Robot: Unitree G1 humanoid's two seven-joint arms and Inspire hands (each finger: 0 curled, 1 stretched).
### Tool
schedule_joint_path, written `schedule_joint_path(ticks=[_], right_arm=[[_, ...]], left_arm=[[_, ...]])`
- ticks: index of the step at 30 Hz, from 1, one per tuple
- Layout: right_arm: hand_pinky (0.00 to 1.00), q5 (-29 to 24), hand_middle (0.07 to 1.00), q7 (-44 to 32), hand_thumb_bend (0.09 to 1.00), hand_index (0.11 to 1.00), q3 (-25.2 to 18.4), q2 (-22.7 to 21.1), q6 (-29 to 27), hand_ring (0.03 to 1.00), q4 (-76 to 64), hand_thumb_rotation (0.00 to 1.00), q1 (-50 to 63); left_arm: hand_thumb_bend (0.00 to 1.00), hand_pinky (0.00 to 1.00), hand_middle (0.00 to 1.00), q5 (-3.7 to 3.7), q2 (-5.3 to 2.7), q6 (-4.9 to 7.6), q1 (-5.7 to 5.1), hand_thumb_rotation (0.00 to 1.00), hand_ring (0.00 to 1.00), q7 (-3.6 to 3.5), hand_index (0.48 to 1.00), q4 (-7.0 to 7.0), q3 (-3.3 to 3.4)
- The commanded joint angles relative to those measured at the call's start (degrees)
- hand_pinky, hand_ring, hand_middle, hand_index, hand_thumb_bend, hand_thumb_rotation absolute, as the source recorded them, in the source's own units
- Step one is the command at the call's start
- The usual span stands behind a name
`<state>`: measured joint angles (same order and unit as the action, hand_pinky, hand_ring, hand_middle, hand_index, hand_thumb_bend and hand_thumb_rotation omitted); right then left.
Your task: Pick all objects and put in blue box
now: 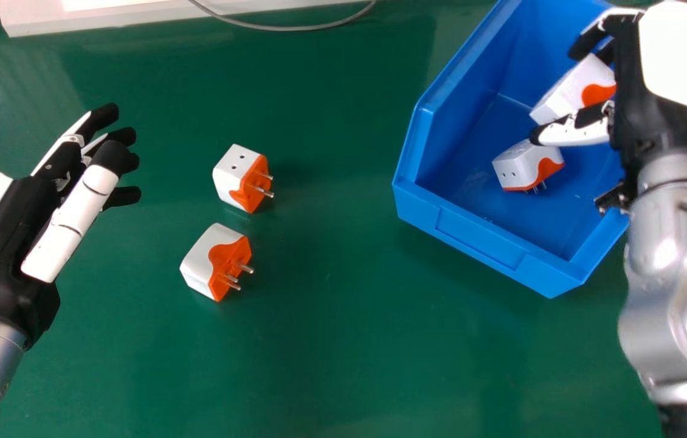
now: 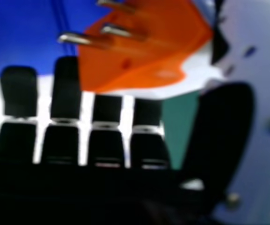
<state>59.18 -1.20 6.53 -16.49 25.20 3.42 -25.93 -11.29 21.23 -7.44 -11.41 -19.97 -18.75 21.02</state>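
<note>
A glossy green bench [image 1: 331, 353] carries everything. At two o'clock on it sits a deep blue plastic box [image 1: 477, 238] with an open top. At eleven o'clock, along the bench's far edge, is a flat white panel [image 1: 33, 19].

The left hand [image 1: 3, 267], black and white, is at nine o'clock over the bench, its fingers apart from one another at the tips and holding nothing. The right hand [image 1: 638, 91], also black and white, is over the box at two o'clock, fingers and thumb clamped on a white and orange plastic plug adapter [image 1: 564, 91]; the right hand view shows its metal pins.

A thin grey cable [image 1: 286, 28] curves at twelve o'clock. Inside the box, at seven o'clock from the held adapter, lies a second adapter [image 1: 515, 168]. Two more stand on the bench, near each other: one adapter [image 1: 235, 170] at ten o'clock, another adapter [image 1: 202, 260] at eight, pins toward four o'clock.
</note>
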Motion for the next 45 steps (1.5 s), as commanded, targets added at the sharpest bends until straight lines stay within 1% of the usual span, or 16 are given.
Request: schedule_joint_path(ticks=[1,3,4,7,8,13,15,19,24,30,35,38,41,43,44,45], right_arm=[[0.31,0.2,0.512,1.5,0.486,0.567,1.0,-1.3,0.4,0.418,2.7,0.0,-3.5],[0.31,-0.3,0.51,1.9,0.486,0.566,1.8,-1.6,0.5,0.417,4.7,0.0,-4.4],[0.31,-0.5,0.51,2.2,0.486,0.566,2.3,-1.8,0.3,0.417,5.9,0.0,-5.0],[0.32,-0.9,0.506,3.1,0.488,0.558,3.7,-2.1,-0.2,0.417,9.2,0.0,-6.4],[0.32,-1.0,0.506,3.3,0.488,0.558,4.2,-2.2,-0.3,0.417,10.0,0.0,-6.8],[0.32,-1.1,0.51,3.7,0.49,0.552,6.8,-2.5,-0.1,0.422,14.0,0.0,-8.3],[0.32,-1.4,0.51,3.1,0.49,0.555,7.7,-2.3,0.3,0.424,14.6,0.0,-8.8],[0.32,-1.9,0.511,2.3,0.492,0.546,9.6,-1.6,0.6,0.427,16.4,0.0,-10.1],[0.33,-3.1,0.509,3.5,0.494,0.531,11.3,-1.7,0.1,0.433,19.5,0.0,-11.6],[0.34,-4.4,0.503,5.4,0.497,0.511,12.2,-2.0,-0.6,0.433,22.8,0.0,-12.8],[0.34,-5.6,0.497,5.8,0.499,0.5,12.4,-1.5,0.2,0.433,23.5,0.0,-13.0],[0.35,-7.1,0.494,5.1,0.499,0.497,11.8,-0.5,1.3,0.432,23.1,0.0,-12.9],[0.35,-8.8,0.493,4.1,0.5,0.498,11.5,0.3,3.0,0.43,22.1,0.0,-12.7],[0.38,-9.0,0.561,3.2,0.492,0.491,11.8,0.3,4.5,0.51,20.7,0.0,-12.4],[0.38,-9.1,0.561,2.8,0.492,0.491,12.0,0.3,5.1,0.51,20.1,0.0,-12.3],[0.43,-9.1,0.625,2.2,0.495,0.492,12.2,0.3,5.8,0.578,19.3,0.02,-12.2]], left_arm=[[0.71,0.8,0.9,-0.52,0.36,1.24,-0.01,0.8,0.88,-0.12,0.924,-1.2,0.11],[0.71,0.8,0.9,-0.54,0.32,1.22,-0.17,0.8,0.87,-0.08,0.924,-1.4,0.07],[0.71,0.8,0.9,-0.41,0.31,1.13,-0.27,0.8,0.87,0.01,0.924,-1.73,-0.07],[0.71,0.8,0.9,-0.24,0.41,1.25,-0.25,0.8,0.87,0.02,0.923,-1.64,-0.22],[0.71,0.8,0.9,-0.26,0.45,1.32,-0.24,0.8,0.87,-0.04,0.923,-1.48,-0.2],[0.71,0.8,0.9,-0.43,0.44,0.99,-0.76,0.8,0.87,-0.08,0.923,-2.2,-0.18],[0.72,0.8,0.9,-0.43,0.42,0.98,-0.88,0.8,0.87,-0.09,0.924,-2.17,-0.18],[0.73,0.8,0.91,-0.22,0.46,0.65,-0.91,0.8,0.88,0.17,0.925,-2.47,-0.32],[0.74,0.8,0.91,-0.11,0.42,0.2,-1.05,0.8,0.88,0.43,0.925,-3.04,-0.43],[0.75,0.8,0.9,0.13,0.19,-0.06,-1.11,0.8,0.87,0.72,0.924,-3.58,-0.8],[0.75,0.79,0.9,0.17,0.17,-0.17,-1.21,0.8,0.87,0.91,0.922,-3.76,-0.93],[0.75,0.79,0.9,0.18,0.16,-0.1,-1.25,0.8,0.87,0.94,0.922,-3.7,-0.94],[0.75,0.79,0.9,0.05,0.15,-0.03,-1.32,0.81,0.87,0.93,0.922,-3.65,-0.83],[0.75,0.8,0.9,0.03,0.15,0.05,-1.28,0.81,0.87,0.92,0.923,-3.5,-0.83],[0.75,0.8,0.9,0.02,0.15,0.08,-1.25,0.81,0.87,0.92,0.923,-3.45,-0.83],[0.75,0.8,0.9,0.03,0.16,0.14,-1.24,0.81,0.87,0.91,0.923,-3.36,-0.84]])
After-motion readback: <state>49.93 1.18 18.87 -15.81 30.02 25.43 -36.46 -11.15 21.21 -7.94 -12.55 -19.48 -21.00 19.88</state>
